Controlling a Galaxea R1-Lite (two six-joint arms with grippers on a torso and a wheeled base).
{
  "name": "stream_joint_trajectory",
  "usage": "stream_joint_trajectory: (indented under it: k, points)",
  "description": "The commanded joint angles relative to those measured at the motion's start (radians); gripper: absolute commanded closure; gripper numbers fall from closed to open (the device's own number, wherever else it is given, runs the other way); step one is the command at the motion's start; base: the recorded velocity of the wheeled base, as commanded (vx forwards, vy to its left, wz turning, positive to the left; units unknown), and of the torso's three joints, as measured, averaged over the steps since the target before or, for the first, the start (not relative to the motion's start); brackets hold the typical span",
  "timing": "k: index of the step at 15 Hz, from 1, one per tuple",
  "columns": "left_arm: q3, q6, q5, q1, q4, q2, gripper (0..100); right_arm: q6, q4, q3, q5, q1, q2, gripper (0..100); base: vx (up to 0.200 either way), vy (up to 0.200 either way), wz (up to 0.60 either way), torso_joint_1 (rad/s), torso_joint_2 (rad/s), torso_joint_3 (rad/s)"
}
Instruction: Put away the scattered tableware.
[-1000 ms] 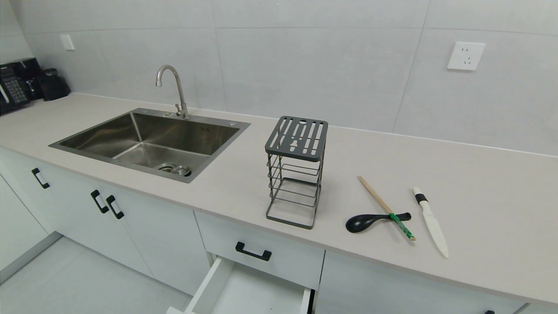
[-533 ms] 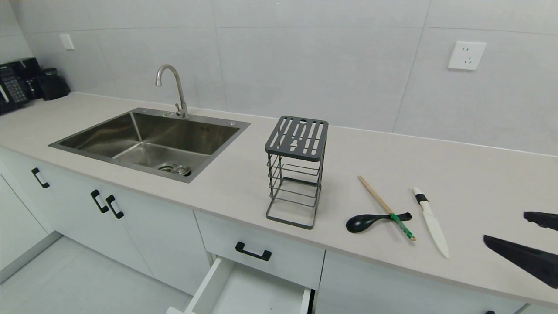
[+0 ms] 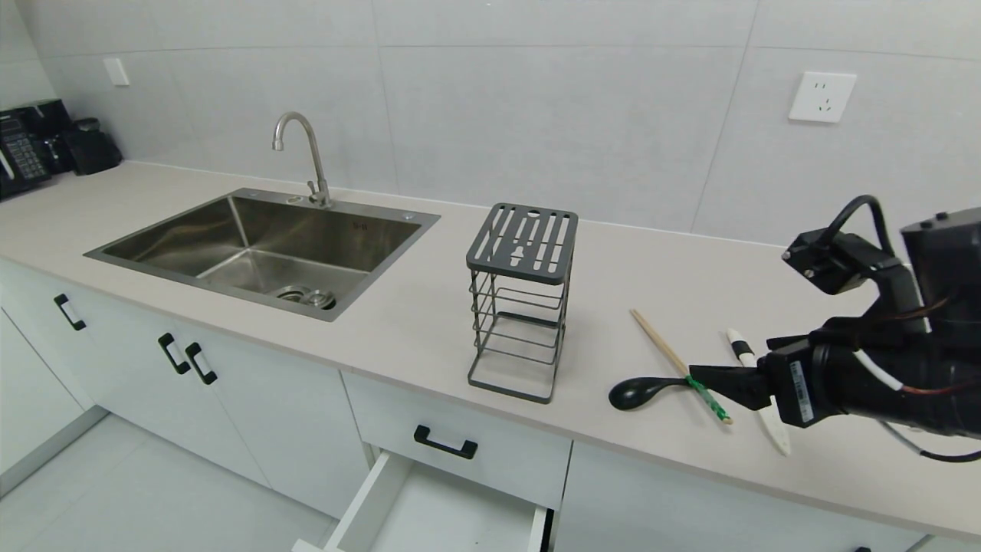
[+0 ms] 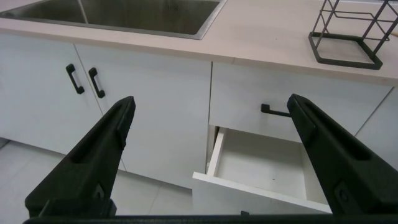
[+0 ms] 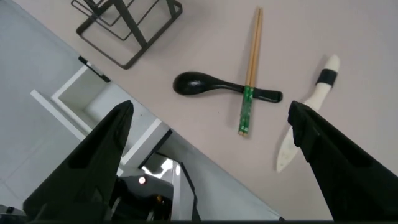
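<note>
Pale beige counter (image 3: 429,322) ran the width of the head view, with a steel sink (image 3: 383,261) on the robot's left and a dark wire rack (image 3: 521,307) standing upright near the front edge. Right of the rack lay a black spoon (image 3: 640,392), a pair of wooden chopsticks (image 3: 667,354) crossing its handle, and a white knife (image 3: 737,345) just beside them. The spoon, the chopsticks' green ends and the knife's tip all sat close to the counter's front edge. Open surface stretched from them back to the tiled wall, and a gap separated the spoon from the rack. Below the edge a white drawer (image 3: 429,514) stood pulled out.

One second earlier no arm showed in the head view. Half a second earlier only black fingers showed at its right border. Since then the right end effector (image 3: 732,357) had come in over the counter's front, while the tableware had not shifted.

Its jaws were spread wide and held nothing. In the head view its lower finger overlapped the end of the spoon's handle and part of the knife. From the right wrist view the spoon, chopsticks and knife lay between the fingers, the knife nearest one finger.

Wide apart too and empty, the left end effector (image 4: 210,101) hung before the cabinet fronts, facing the drawer.
</note>
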Motion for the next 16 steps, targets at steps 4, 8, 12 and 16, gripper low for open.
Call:
stream_joint_trajectory:
  k: [4,8,12,16]
  points:
    - [0.000,0.001,0.000,0.000,0.001,0.001,0,0.000,-0.012,-0.008,-0.068,0.006,0.152,0,0.000,0.000,0.00,0.000,0.00,0.000]
    - [0.000,0.001,0.000,0.000,0.001,0.001,0,0.000,-0.053,-0.008,-0.076,-0.025,0.234,0,0.000,0.000,0.00,0.000,0.00,0.000]
    - [0.000,0.001,0.000,0.000,0.001,0.001,0,-0.017,-0.076,0.014,-0.096,-0.068,0.296,0,0.000,0.000,0.00,0.000,0.00,0.000]
    - [0.000,-0.001,0.000,0.000,-0.001,0.001,0,-0.024,-0.106,0.014,-0.111,-0.091,0.376,0,0.000,0.000,0.00,0.000,0.00,0.000]
